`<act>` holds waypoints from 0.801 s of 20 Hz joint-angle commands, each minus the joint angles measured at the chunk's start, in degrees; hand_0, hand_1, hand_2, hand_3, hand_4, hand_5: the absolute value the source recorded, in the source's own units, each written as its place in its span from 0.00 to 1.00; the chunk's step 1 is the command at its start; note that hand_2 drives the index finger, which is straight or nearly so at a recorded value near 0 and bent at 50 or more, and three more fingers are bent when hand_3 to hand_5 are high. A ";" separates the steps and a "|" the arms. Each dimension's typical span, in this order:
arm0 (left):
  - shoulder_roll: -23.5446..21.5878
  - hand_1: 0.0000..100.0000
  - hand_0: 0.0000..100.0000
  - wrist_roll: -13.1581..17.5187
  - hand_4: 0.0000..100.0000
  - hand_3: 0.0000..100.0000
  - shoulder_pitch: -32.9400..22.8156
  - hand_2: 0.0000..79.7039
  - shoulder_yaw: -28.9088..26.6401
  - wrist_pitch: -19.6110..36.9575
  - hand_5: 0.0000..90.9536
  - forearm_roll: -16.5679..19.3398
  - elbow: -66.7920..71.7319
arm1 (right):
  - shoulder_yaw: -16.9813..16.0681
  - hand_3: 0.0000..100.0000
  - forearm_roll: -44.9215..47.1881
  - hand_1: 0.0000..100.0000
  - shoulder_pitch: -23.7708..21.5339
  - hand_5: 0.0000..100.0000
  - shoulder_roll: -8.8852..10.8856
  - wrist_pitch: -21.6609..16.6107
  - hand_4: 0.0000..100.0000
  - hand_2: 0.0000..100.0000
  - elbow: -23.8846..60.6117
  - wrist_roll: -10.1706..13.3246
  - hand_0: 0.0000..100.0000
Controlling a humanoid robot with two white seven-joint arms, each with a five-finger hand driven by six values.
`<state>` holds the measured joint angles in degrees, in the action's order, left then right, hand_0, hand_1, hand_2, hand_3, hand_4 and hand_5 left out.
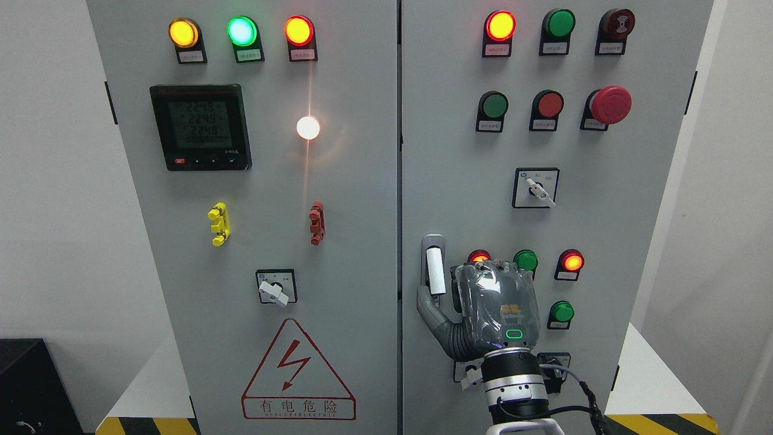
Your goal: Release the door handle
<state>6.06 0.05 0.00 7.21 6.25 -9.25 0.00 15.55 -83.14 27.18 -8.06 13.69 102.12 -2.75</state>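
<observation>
the right hand (483,311) comes up from the bottom edge right of the middle, its back to the camera, held against the right door (640,181) of the grey cabinet; the thumb (430,305) reaches left and up to the foot of the door handle (434,269), touching or just beside it, while the other fingers are hidden behind the palm, so i cannot tell whether they are curled or spread; the handle is a white upright bar in a grey mount near the right door's left edge, just left of the hand; the hand covers part of a red lamp (479,256) and part of a green button (526,260); to its right sit a lit red lamp (571,262) and a lower green button (562,312); a cable (583,386) loops by the wrist; above hangs a rotary switch (535,188), then a red mushroom button (610,104) and rows of red and green lamps; both doors are closed, so nothing inside the cabinet shows; on the left door (356,199) are a digital meter (200,127), a yellow clip (218,224), a red clip (316,223), another rotary switch (276,287), and a lightning warning triangle (298,371); a bright glare spot (308,127) sits mid-door; a black box (27,386) stands at lower left.
</observation>
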 commanded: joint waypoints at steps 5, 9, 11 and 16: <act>0.00 0.56 0.12 -0.05 0.00 0.00 1.50 0.00 0.00 -0.01 0.00 0.03 1.67 | -0.08 1.00 0.00 0.36 -0.02 1.00 -0.02 0.02 1.00 0.95 0.27 0.91 0.52; 0.00 0.56 0.12 -0.05 0.00 0.00 1.50 0.00 0.00 -0.01 0.00 0.03 1.67 | -0.08 1.00 -0.09 0.39 -0.02 1.00 0.06 0.02 1.00 0.95 0.27 0.91 0.52; 0.00 0.56 0.12 -0.05 0.00 0.00 1.50 0.00 0.00 -0.01 0.00 0.03 1.67 | -0.17 1.00 0.00 0.40 -0.02 1.00 0.06 0.02 1.00 0.95 0.27 0.91 0.52; 0.00 0.56 0.12 -0.05 0.00 0.00 1.50 0.00 0.00 -0.01 0.00 -0.06 1.67 | -0.17 1.00 -0.09 0.42 -0.10 1.00 0.06 0.02 1.00 0.95 0.53 1.08 0.51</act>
<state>6.06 0.05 0.00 7.21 6.25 -9.24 0.00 15.48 -83.19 27.16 -8.03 13.64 102.35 -1.78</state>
